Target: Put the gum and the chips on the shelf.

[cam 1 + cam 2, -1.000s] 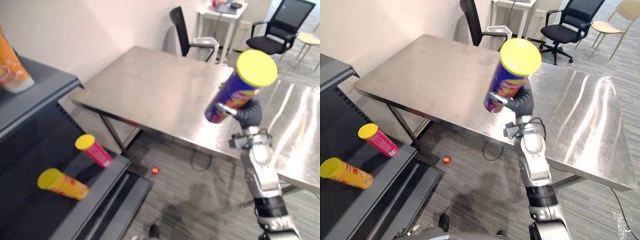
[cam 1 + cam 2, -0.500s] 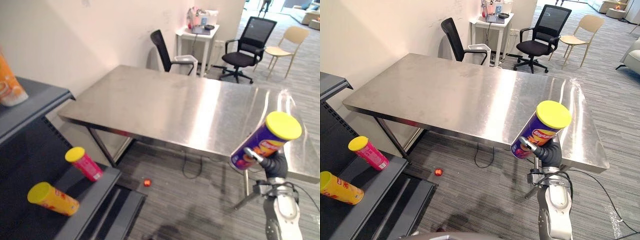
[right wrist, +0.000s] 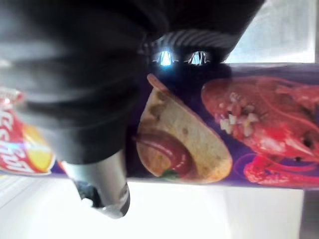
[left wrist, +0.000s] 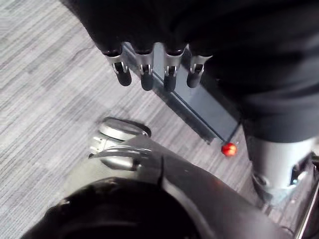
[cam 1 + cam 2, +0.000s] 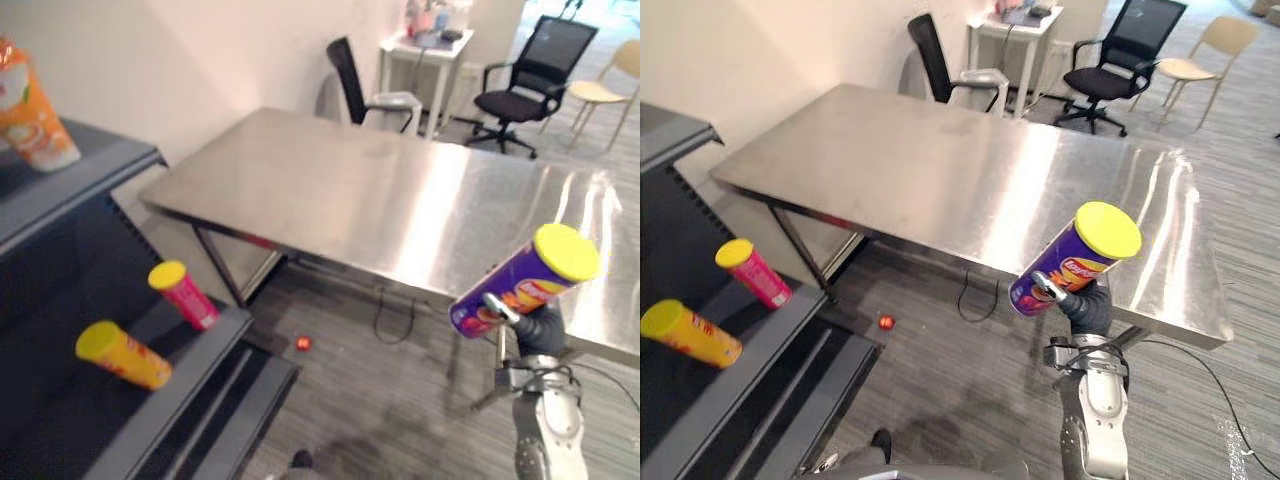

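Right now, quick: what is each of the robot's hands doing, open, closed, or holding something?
Left hand: open, fingers relaxed, holding nothing.
Right hand: closed around the purple chips can, held tilted in the air.

From where I stand, little lettering can be made out. The purple chips can (image 5: 1072, 262), lower right of the frame, carries a red-and-yellow logo patch that reads "Lay's". The print on the yellow can (image 5: 692, 334) and the pink can (image 5: 754, 273), lower left, is unclear.

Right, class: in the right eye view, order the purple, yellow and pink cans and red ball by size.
Purple yellow-lidded cylindrical can (nearest camera)
Yellow cylindrical can
Pink cylindrical can, nearly alike
Small red ball
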### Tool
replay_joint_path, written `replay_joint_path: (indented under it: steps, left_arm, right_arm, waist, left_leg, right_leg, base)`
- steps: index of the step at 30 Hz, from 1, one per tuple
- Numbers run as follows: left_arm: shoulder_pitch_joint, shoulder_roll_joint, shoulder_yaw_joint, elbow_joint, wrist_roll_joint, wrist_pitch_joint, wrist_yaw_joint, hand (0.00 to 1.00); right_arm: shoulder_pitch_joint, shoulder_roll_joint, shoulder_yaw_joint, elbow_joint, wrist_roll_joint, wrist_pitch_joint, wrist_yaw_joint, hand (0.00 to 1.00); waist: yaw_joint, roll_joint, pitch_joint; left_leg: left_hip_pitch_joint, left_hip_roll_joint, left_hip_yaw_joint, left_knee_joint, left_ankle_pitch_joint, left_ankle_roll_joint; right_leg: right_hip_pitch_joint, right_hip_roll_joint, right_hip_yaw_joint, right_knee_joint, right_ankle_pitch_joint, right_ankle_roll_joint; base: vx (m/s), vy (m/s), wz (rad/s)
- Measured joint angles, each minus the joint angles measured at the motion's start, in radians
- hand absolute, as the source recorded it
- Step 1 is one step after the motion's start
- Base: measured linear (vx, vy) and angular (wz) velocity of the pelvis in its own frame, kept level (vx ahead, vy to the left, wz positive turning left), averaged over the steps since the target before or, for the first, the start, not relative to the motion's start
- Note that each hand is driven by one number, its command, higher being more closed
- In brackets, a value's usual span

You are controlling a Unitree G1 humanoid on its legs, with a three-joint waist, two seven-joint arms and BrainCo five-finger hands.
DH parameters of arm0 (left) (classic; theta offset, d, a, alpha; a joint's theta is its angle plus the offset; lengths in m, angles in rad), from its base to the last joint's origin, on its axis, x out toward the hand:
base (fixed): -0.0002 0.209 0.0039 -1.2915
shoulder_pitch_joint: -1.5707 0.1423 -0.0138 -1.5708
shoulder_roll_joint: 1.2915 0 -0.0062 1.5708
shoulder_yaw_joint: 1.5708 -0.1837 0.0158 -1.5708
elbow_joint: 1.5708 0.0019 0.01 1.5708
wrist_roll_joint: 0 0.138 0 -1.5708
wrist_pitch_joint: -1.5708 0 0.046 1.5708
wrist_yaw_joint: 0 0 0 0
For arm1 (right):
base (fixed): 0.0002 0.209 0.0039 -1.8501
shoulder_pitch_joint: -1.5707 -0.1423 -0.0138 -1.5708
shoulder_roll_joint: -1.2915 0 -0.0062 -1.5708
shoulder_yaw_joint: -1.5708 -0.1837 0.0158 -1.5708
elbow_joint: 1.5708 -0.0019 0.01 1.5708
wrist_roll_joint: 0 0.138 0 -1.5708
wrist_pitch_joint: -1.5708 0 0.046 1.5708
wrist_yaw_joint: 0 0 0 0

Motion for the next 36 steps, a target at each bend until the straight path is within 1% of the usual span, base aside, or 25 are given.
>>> replay_joint_path:
  steps: [2,3,4,5,6,7,8,9,10,11,12,13,14,15,16,19,21,22,24,28,30,31,32,35,36]
  left_arm:
    - [0.000,-0.011,0.001,-0.012,-0.006,0.000,0.011,0.00]
    - [0.001,-0.016,0.001,-0.012,-0.006,0.000,0.013,0.00]
    - [-0.007,-0.017,0.003,-0.006,-0.007,0.000,0.012,0.00]
    - [-0.016,-0.009,0.012,-0.006,-0.008,0.000,0.012,0.00]
    - [-0.019,-0.018,0.023,-0.006,-0.009,0.001,0.012,0.00]
    - [-0.012,-0.031,0.029,-0.006,-0.009,0.000,0.013,0.00]
    - [-0.008,-0.037,0.033,-0.006,-0.009,0.000,0.014,0.00]
    - [-0.007,-0.039,0.042,-0.006,-0.009,0.001,0.014,0.00]
    - [-0.007,-0.039,0.043,-0.006,-0.010,0.001,0.013,0.00]
    - [-0.006,-0.043,0.050,-0.006,-0.012,0.001,0.013,0.00]
    - [-0.004,-0.049,0.067,-0.006,-0.016,0.001,0.012,0.00]
    - [-0.003,-0.054,0.076,-0.006,-0.026,0.001,0.012,0.00]
    - [-0.001,-0.062,0.083,-0.008,-0.036,0.000,0.011,0.00]
    - [0.008,-0.064,0.083,-0.011,-0.039,-0.001,0.010,0.00]
    - [0.015,-0.067,0.083,-0.013,-0.039,-0.001,0.010,0.00]
    - [0.027,-0.079,0.122,-0.007,-0.042,0.001,0.008,0.00]
    - [0.030,-0.082,0.123,-0.007,-0.042,0.001,0.006,0.00]
    - [0.029,-0.083,0.123,-0.007,-0.040,0.001,0.002,0.00]
    - [0.029,-0.083,0.118,-0.009,-0.036,0.000,0.002,0.00]
    - [0.029,-0.077,0.105,-0.007,-0.035,0.001,0.003,0.00]
    - [0.029,-0.059,0.074,-0.007,-0.030,0.001,0.002,0.00]
    - [0.029,-0.058,0.070,-0.008,-0.028,0.000,0.002,0.00]
    - [0.029,-0.056,0.071,-0.008,-0.029,0.000,0.002,0.00]
    - [0.031,-0.048,0.080,-0.008,-0.030,0.000,0.002,0.00]
    - [0.032,-0.043,0.081,-0.007,-0.030,0.000,0.001,0.00]
  right_arm:
    - [-0.005,-0.017,0.047,-0.001,0.000,0.000,-0.003,1.00]
    - [-0.005,-0.025,0.058,-0.001,0.000,0.000,-0.004,1.00]
    - [-0.007,-0.033,0.064,0.000,-0.001,0.000,-0.007,1.00]
    - [-0.015,-0.029,0.056,-0.002,-0.001,-0.003,-0.014,1.00]
    - [-0.035,-0.031,0.041,-0.002,-0.002,-0.002,-0.026,1.00]
    - [-0.057,-0.032,0.016,0.001,-0.003,-0.002,-0.037,1.00]
    - [-0.065,-0.032,0.003,0.009,-0.003,-0.003,-0.040,1.00]
    - [-0.081,-0.033,-0.021,0.026,-0.005,-0.003,-0.047,1.00]
    - [-0.089,-0.033,-0.031,0.032,-0.008,-0.003,-0.051,1.00]
    - [-0.108,-0.033,-0.040,0.038,-0.011,-0.003,-0.063,1.00]
    - [-0.121,-0.033,-0.046,0.039,-0.011,-0.003,-0.067,1.00]
    - [-0.123,-0.033,-0.051,0.039,-0.011,-0.003,-0.066,1.00]
    - [-0.125,-0.035,-0.067,0.040,-0.011,-0.003,-0.066,1.00]
    - [-0.127,-0.029,-0.080,0.059,-0.011,-0.002,-0.067,1.00]
    - [-0.127,-0.029,-0.080,0.065,-0.012,-0.001,-0.066,1.00]
    - [-0.117,-0.025,-0.070,0.065,-0.013,-0.001,-0.057,1.00]
    - [-0.112,-0.025,-0.076,0.065,-0.014,0.000,-0.058,1.00]
    - [-0.112,-0.022,-0.095,0.066,-0.015,0.001,-0.059,1.00]
    - [-0.112,-0.024,-0.116,0.073,-0.021,0.001,-0.064,1.00]
    - [-0.106,-0.029,-0.131,0.110,-0.022,0.005,-0.075,1.00]
    - [-0.105,-0.029,-0.118,0.110,-0.026,0.005,-0.075,1.00]
    - [-0.105,-0.029,-0.112,0.110,-0.033,0.006,-0.074,1.00]
    - [-0.103,-0.025,-0.102,0.118,-0.054,0.007,-0.073,1.00]
    - [-0.096,-0.022,-0.079,0.145,-0.060,0.019,-0.062,1.00]
    - [-0.088,-0.022,-0.078,0.145,-0.060,0.021,-0.060,1.00]
  waist:
    - [0.005,0.017,0.014]
    - [0.011,0.025,0.018]
    - [0.018,0.006,0.025]
    - [0.023,0.001,0.031]
    - [0.024,0.009,0.030]
    - [0.023,0.026,0.031]
    - [0.022,0.033,0.029]
    - [0.024,0.034,0.028]
    - [0.026,0.035,0.027]
    - [0.026,0.039,0.025]
    - [0.025,0.043,0.022]
    - [0.025,0.045,0.021]
    - [0.027,0.065,0.010]
    - [0.026,0.059,0.008]
    - [0.027,0.056,0.006]
    - [0.023,0.067,-0.004]
    - [0.023,0.072,-0.009]
    - [0.019,0.077,-0.012]
    - [0.015,0.077,-0.012]
    - [0.020,0.067,-0.005]
    - [0.022,0.046,0.006]
    - [0.022,0.046,0.007]
    - [0.025,0.037,0.013]
    - [0.028,0.011,0.031]
    - [0.025,0.008,0.030]
  left_leg:
    - [-0.024,0.005,-0.016,-0.052,0.016,0.001]
    - [-0.021,0.016,-0.003,-0.093,0.009,0.011]
    - [-0.010,0.029,0.063,-0.140,-0.036,0.075]
    - [-0.031,0.022,0.137,-0.110,-0.009,0.105]
    - [-0.081,0.013,0.209,0.012,0.028,0.144]
    - [-0.095,0.017,0.260,0.130,0.033,0.154]
    - [-0.090,0.024,0.280,0.168,0.028,0.152]
    - [-0.064,0.031,0.305,0.193,-0.015,0.136]
    - [-0.048,0.042,0.317,0.198,-0.026,0.123]
    - [-0.016,0.069,0.332,0.211,-0.041,0.102]
    - [0.017,0.097,0.353,0.223,-0.046,0.093]
    - [0.033,0.108,0.356,0.224,-0.045,0.094]
    - [0.043,0.104,0.349,0.202,-0.036,0.085]
    - [0.041,0.078,0.371,0.177,-0.024,0.073]
    - [0.039,0.070,0.373,0.168,-0.021,0.071]
    - [0.027,0.051,0.373,0.093,-0.021,0.071]
    - [0.029,0.048,0.373,0.051,-0.019,0.068]
    - [0.031,0.041,0.370,-0.008,0.002,0.052]
    - [0.035,0.035,0.368,-0.064,0.030,0.050]
    - [0.087,0.010,0.377,-0.086,0.031,0.050]
    - [0.105,-0.012,0.381,-0.081,0.015,0.055]
    - [0.106,-0.014,0.382,-0.080,0.004,0.063]
    - [0.110,-0.022,0.384,-0.080,-0.012,0.071]
    - [0.119,-0.049,0.388,-0.109,-0.017,0.071]
    - [0.127,-0.055,0.388,-0.154,-0.012,0.063]
  right_leg:
    - [-0.037,-0.010,-0.047,0.056,-0.031,-0.012]
    - [-0.037,-0.009,-0.065,0.054,-0.033,-0.016]
    - [-0.033,-0.023,-0.099,0.019,-0.024,-0.036]
    - [-0.036,-0.053,-0.139,0.014,-0.014,-0.054]
    - [-0.044,-0.083,-0.192,0.014,-0.010,-0.061]
    - [-0.042,-0.100,-0.242,0.012,-0.002,-0.067]
    - [-0.040,-0.105,-0.263,0.007,0.003,-0.067]
    - [-0.037,-0.115,-0.304,-0.008,0.020,-0.065]
    - [-0.036,-0.116,-0.323,-0.023,0.030,-0.066]
    - [-0.036,-0.118,-0.356,-0.047,0.051,-0.066]
    - [-0.036,-0.130,-0.386,-0.055,0.063,-0.054]
    - [-0.036,-0.138,-0.400,-0.053,0.067,-0.048]
    - [-0.030,-0.151,-0.433,-0.053,0.078,-0.031]
    - [-0.014,-0.151,-0.446,-0.087,0.102,-0.026]
    - [-0.002,-0.149,-0.452,-0.111,0.113,-0.021]
    - [0.031,-0.149,-0.530,-0.170,0.160,-0.001]
    - [0.031,-0.147,-0.553,-0.167,0.162,-0.001]
    - [0.029,-0.150,-0.573,-0.154,0.163,-0.001]
    - [0.030,-0.166,-0.591,-0.126,0.163,-0.001]
    - [0.063,-0.226,-0.588,-0.008,0.159,-0.006]
    - [0.072,-0.257,-0.554,0.017,0.158,-0.006]
    - [0.072,-0.259,-0.544,0.015,0.158,-0.005]
    - [0.073,-0.261,-0.525,0.002,0.155,-0.001]
    - [0.096,-0.251,-0.501,-0.081,0.148,0.033]
    - [0.096,-0.236,-0.499,-0.112,0.145,0.038]
  base:
    - [-0.12,-0.123,0.72]
    - [-0.13,-0.159,0.96]
    - [-0.13,-0.109,0.99]
    - [-0.14,-0.139,1.36]
    - [-0.11,-0.101,1.37]
    - [-0.10,-0.125,1.21]
    - [-0.08,-0.074,1.10]
    - [-0.07,-0.040,0.84]
    - [-0.06,-0.027,0.95]
    - [-0.06,0.032,0.86]
    - [-0.04,0.079,0.85]
    - [-0.04,0.163,0.90]
    - [-0.03,0.181,0.90]
    - [-0.03,0.185,0.88]
    - [-0.04,0.172,0.76]
    - [-0.05,0.166,0.71]
    - [-0.03,0.104,0.55]
    - [-0.04,0.114,0.65]
    - [-0.06,0.116,0.72]
    - [-0.05,0.122,0.37]
    - [-0.09,0.134,0.16]
    - [-0.11,0.108,0.00]
    - [-0.13,0.097,-0.11]
    - [-0.19,0.073,-0.05]
    - [-0.18,0.060,0.11]
